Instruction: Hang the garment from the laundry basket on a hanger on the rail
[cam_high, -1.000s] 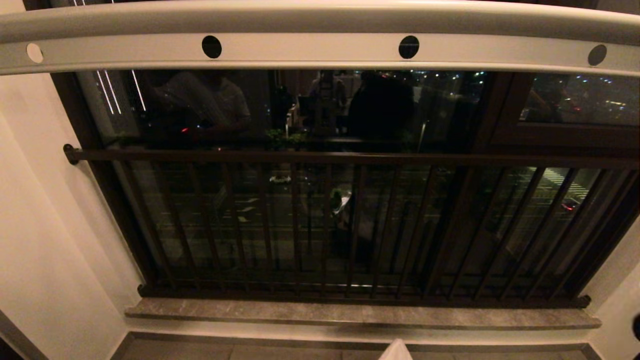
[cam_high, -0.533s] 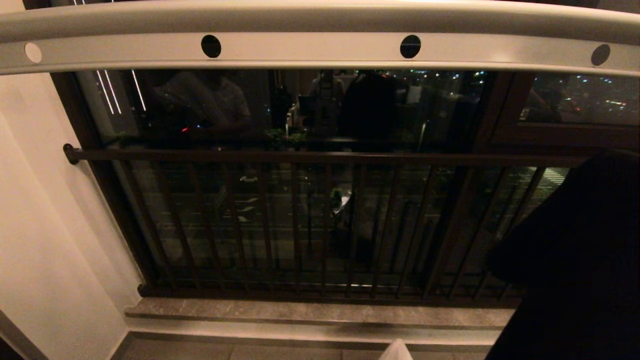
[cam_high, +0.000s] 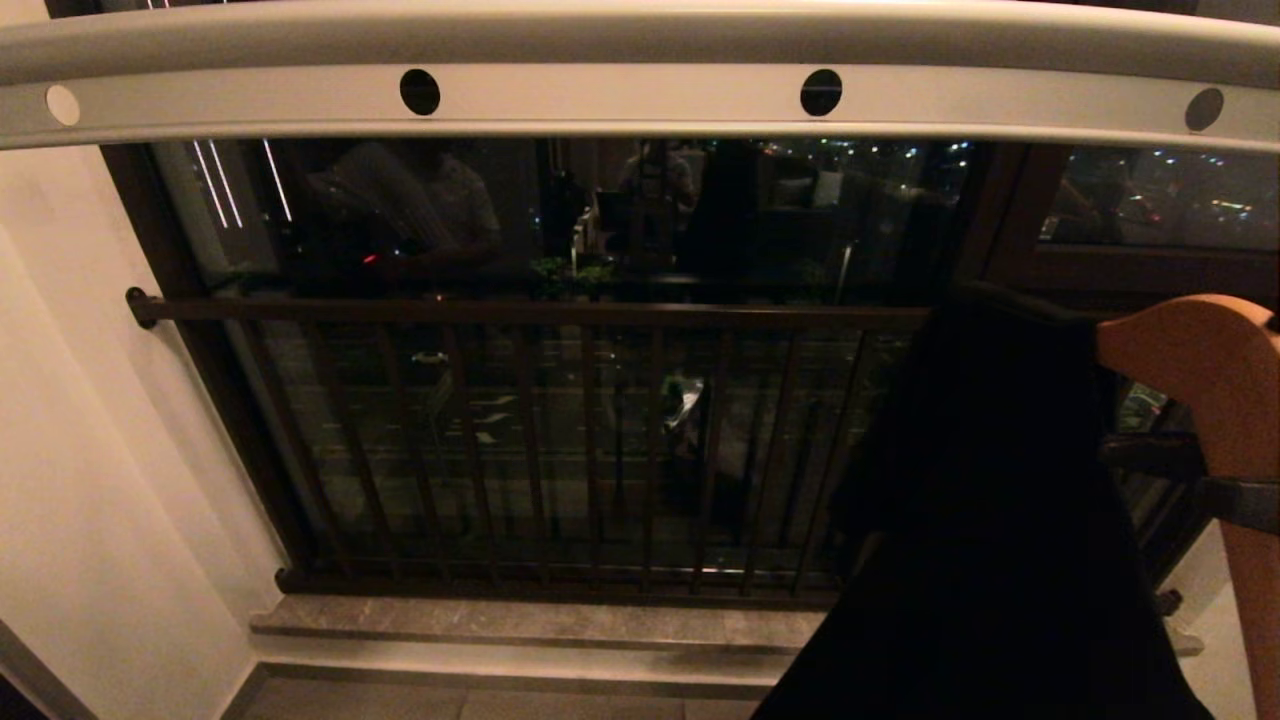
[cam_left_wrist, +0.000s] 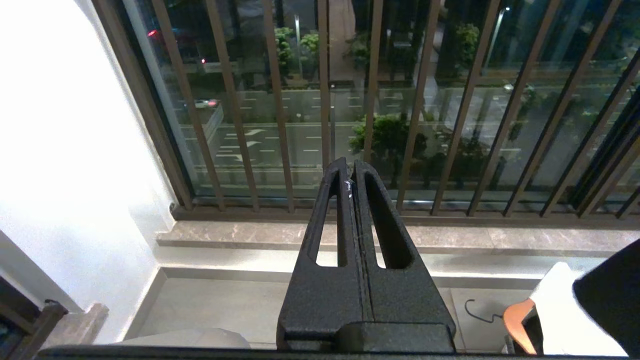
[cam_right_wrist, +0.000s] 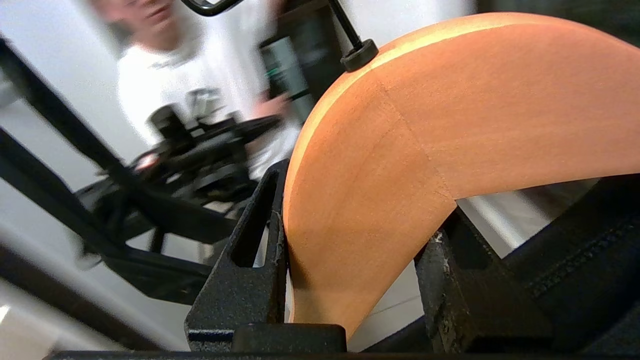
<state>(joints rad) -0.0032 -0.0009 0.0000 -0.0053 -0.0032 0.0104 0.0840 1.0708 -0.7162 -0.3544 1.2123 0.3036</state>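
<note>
Black fabric, the garment (cam_high: 1000, 520), hangs from a wooden hanger (cam_high: 1215, 370) at the right of the head view, in front of the dark window railing (cam_high: 560, 440) and well below the pale grey rail (cam_high: 620, 100) with its round holes. The right gripper (cam_right_wrist: 350, 260) is clamped on the hanger's curved wooden body, one finger on each edge. The left gripper (cam_left_wrist: 352, 180), fingers pressed together and holding nothing, points at the railing above the stone sill (cam_left_wrist: 280, 235). A blurred person (cam_right_wrist: 200, 85) in a white shirt stands behind.
</note>
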